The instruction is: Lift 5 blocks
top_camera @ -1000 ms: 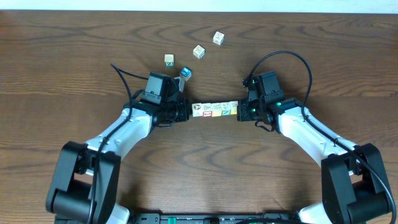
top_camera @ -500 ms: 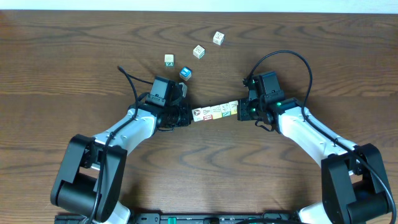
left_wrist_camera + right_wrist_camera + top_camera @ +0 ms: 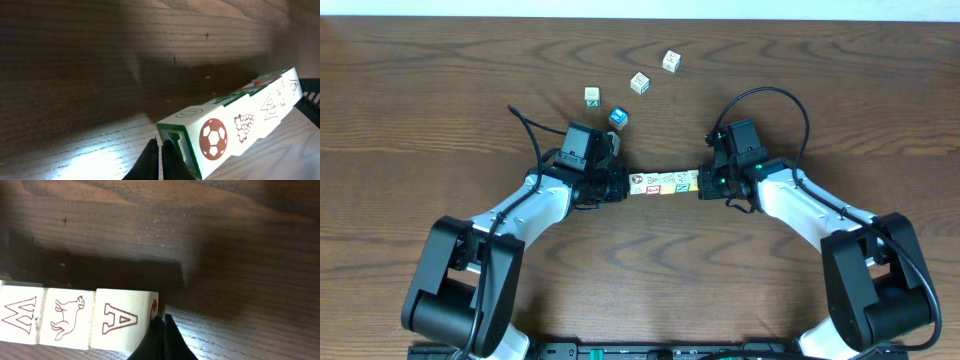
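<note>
Five cream blocks (image 3: 664,183), printed red and green (football, grapes, letters), line up end-to-end, pinched between clenched left gripper (image 3: 623,186) at nine o'clock and clenched right gripper (image 3: 702,182) at three.

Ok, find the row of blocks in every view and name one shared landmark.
Overhead: row of blocks, dead centre.
Left wrist: row of blocks, lower right, slanting upward.
Right wrist: row of blocks, bottom left edge.
Shared landmark: the dark wood table.
</note>
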